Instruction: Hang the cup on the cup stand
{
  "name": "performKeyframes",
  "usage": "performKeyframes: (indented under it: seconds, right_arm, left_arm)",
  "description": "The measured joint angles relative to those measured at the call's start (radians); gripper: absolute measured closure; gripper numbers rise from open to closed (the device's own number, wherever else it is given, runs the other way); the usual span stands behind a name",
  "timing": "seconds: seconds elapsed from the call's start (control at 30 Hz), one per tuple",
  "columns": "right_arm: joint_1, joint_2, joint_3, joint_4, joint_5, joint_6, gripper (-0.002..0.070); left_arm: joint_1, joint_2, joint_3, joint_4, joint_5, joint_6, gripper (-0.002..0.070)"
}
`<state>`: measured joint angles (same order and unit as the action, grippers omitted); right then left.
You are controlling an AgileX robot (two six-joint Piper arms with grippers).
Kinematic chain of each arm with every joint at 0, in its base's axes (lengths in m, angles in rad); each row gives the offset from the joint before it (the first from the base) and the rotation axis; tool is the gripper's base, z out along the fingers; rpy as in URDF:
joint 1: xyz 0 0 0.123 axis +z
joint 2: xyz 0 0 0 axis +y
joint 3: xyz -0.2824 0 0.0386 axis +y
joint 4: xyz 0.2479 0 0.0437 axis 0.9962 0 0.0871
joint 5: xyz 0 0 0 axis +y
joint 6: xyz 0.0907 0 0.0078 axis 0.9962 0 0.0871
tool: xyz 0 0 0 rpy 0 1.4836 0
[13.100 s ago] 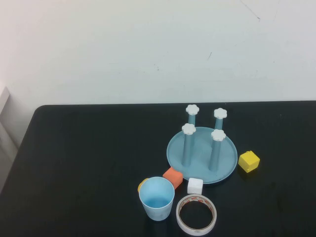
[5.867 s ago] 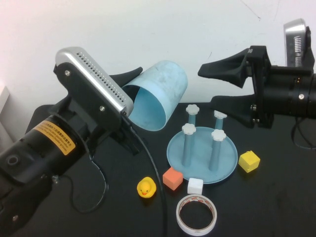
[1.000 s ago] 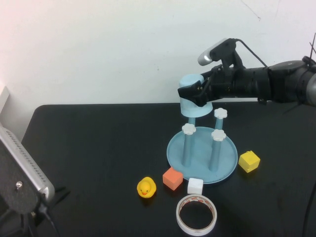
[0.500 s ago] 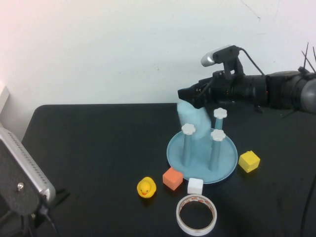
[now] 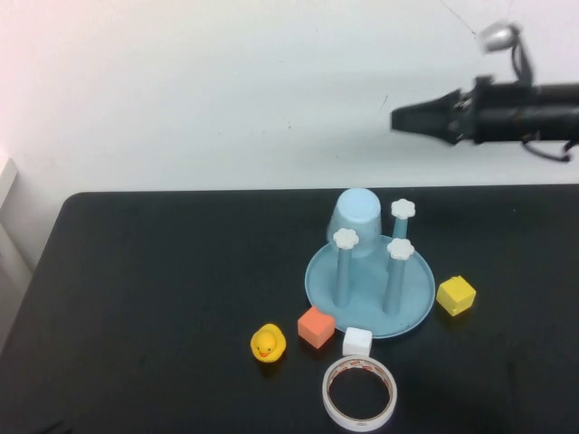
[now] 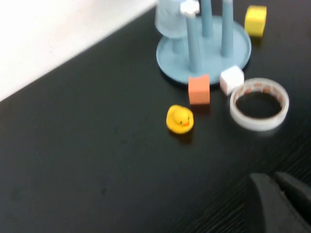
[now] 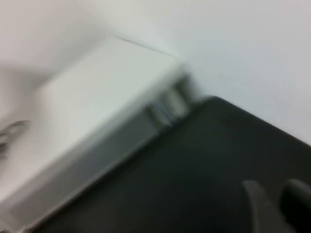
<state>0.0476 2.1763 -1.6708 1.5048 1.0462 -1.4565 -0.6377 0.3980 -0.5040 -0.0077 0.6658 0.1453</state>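
The cup (image 5: 356,220) sits upside down over the post at the stand's eleven o'clock, slightly tilted; the cup stand (image 5: 418,287) stands on the black table (image 5: 163,298), at twelve o'clock from the tape roll (image 5: 360,392); the right gripper (image 5: 403,120) hangs high above the table, up at one o'clock from the stand, its fingers nearly together, holding nothing; the left gripper (image 6: 278,194) is closed and empty, high above the table, out of the high view.

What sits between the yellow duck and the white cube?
The orange cube sits between the yellow duck and the white cube, seen in the high view and left wrist view.
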Motion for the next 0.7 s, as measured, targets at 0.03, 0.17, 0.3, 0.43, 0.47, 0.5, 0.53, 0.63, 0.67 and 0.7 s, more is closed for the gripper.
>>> performKeyframes:
  seconds: [0.03,0.17,0.3,0.43,0.47,0.5,0.53,0.63,0.67,0.7]
  right_arm:
    - [-0.017,-0.021,0.000,-0.002,0.052,0.000,0.0584]
    - [-0.048,-0.125,0.019,-0.040,0.113,0.015,0.0653]
    - [-0.048,-0.280,0.115,-0.061,0.125,-0.014,0.0666]
    - [-0.048,-0.512,0.269,-0.063,0.139,-0.086,0.0668]
    - [-0.048,-0.577,0.316,-0.065,0.136,-0.103,0.0668]
    - [-0.048,-0.631,0.354,-0.068,0.124,-0.121,0.0668]
    - [-0.048,-0.698,0.402,-0.068,0.106,-0.140,0.0668]
    - [-0.048,-0.894,0.546,-0.081,0.030,-0.183,0.0668]
    - [-0.048,-0.968,0.591,-0.093,-0.006,-0.188,0.0668]
    - [-0.048,-1.043,0.627,-0.104,-0.037,-0.192,0.0668]
  left_arm:
    - [0.000,-0.046,0.019,-0.002,0.000,-0.027,0.0675]
    - [0.000,-0.230,0.091,0.027,0.008,-0.136,0.0675]
    - [0.000,-0.379,0.139,0.056,0.010,-0.184,0.0675]
    - [0.000,-0.413,0.170,0.062,-0.016,-0.199,0.0675]
    - [0.000,-0.413,0.175,0.062,-0.020,-0.202,0.0675]
    - [0.000,-0.413,0.175,0.062,-0.020,-0.202,0.0675]
    - [0.000,-0.413,0.175,0.062,-0.023,-0.202,0.0676]
    - [0.000,-0.413,0.175,0.062,-0.025,-0.202,0.0676]
    - [0.000,-0.413,0.175,0.062,-0.027,-0.202,0.0676]
    - [0.000,-0.413,0.175,0.062,-0.027,-0.202,0.0676]
